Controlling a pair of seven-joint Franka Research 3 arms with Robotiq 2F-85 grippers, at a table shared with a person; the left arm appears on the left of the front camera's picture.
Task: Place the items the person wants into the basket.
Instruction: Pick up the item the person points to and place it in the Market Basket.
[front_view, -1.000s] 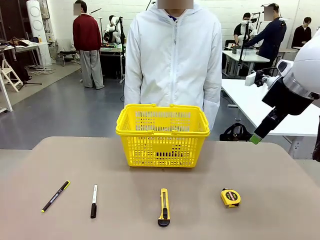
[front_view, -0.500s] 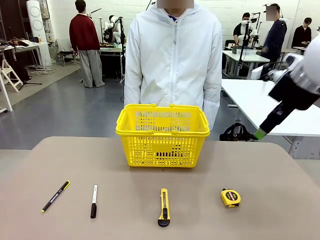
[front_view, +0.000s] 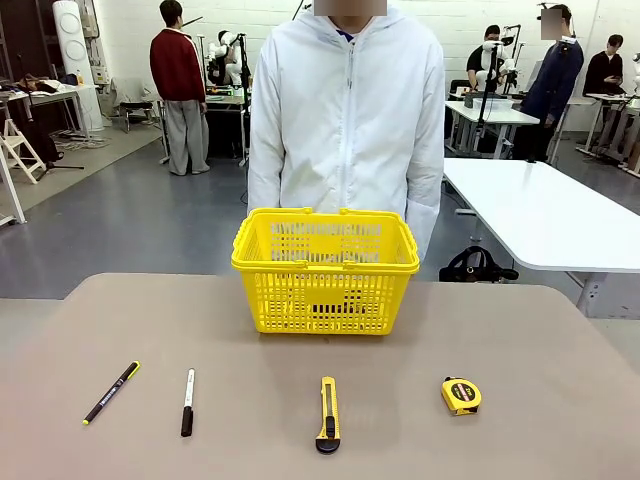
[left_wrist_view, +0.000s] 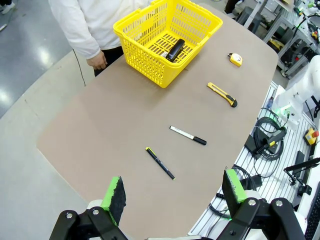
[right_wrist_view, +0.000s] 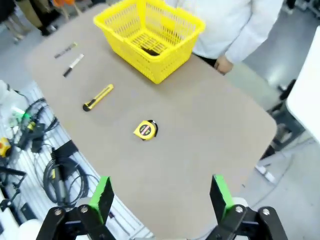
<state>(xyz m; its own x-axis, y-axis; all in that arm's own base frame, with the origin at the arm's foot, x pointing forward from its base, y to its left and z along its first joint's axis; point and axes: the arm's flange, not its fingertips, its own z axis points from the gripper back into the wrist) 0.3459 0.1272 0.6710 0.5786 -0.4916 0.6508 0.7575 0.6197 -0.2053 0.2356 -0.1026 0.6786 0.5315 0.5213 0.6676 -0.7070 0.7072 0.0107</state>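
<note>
The yellow basket (front_view: 325, 272) stands at the table's far middle, in front of the person (front_view: 346, 110) in a white jacket, whose arms hang down. In the left wrist view a dark object (left_wrist_view: 174, 49) lies inside the basket (left_wrist_view: 150, 60). A black pen with a yellow tip (front_view: 111, 392) and a white marker with a black cap (front_view: 187, 401) lie at the near left. From high over the table's end, my left gripper (left_wrist_view: 174, 194) is open above the pen (left_wrist_view: 160, 163) and marker (left_wrist_view: 187, 135). My right gripper (right_wrist_view: 161, 196) is open, high above the opposite end.
A yellow-and-black utility knife (front_view: 328, 414) lies near the front middle and a small yellow tape measure (front_view: 460, 395) to its right. Cables and equipment (left_wrist_view: 270, 142) sit beside the table on the robot's side. Other people and white tables stand farther back.
My right arm, seen at the right edge of the front view a second ago, has risen and left that view. The items on the table have not moved.
</note>
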